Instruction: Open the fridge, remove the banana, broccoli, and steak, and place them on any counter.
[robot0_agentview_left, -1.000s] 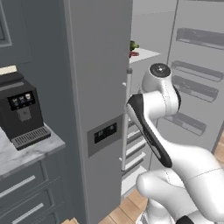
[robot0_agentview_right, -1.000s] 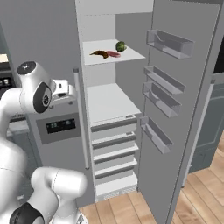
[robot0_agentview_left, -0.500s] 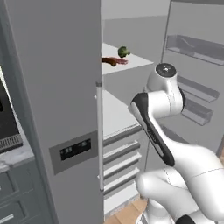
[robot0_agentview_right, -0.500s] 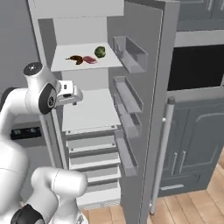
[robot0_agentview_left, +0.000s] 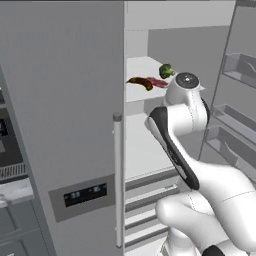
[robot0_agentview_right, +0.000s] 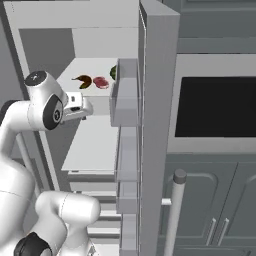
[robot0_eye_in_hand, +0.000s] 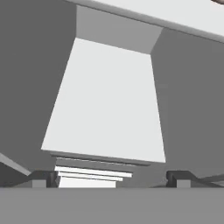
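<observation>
With the fridge (robot0_agentview_left: 65, 125) door open, the banana (robot0_agentview_left: 140, 82), steak (robot0_agentview_left: 158, 82) and broccoli (robot0_agentview_left: 166, 70) lay together on its upper shelf (robot0_agentview_right: 90, 70), looking small, light and soft, best pinched gently across their middles by the spread, empty hand (robot0_eye_in_hand: 113, 178).

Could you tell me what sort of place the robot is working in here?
Most likely a home kitchen, a rendered one. A tall grey fridge stands open with a banana, steak and broccoli on its shelf, and a built-in oven sits above grey cabinets alongside.
</observation>
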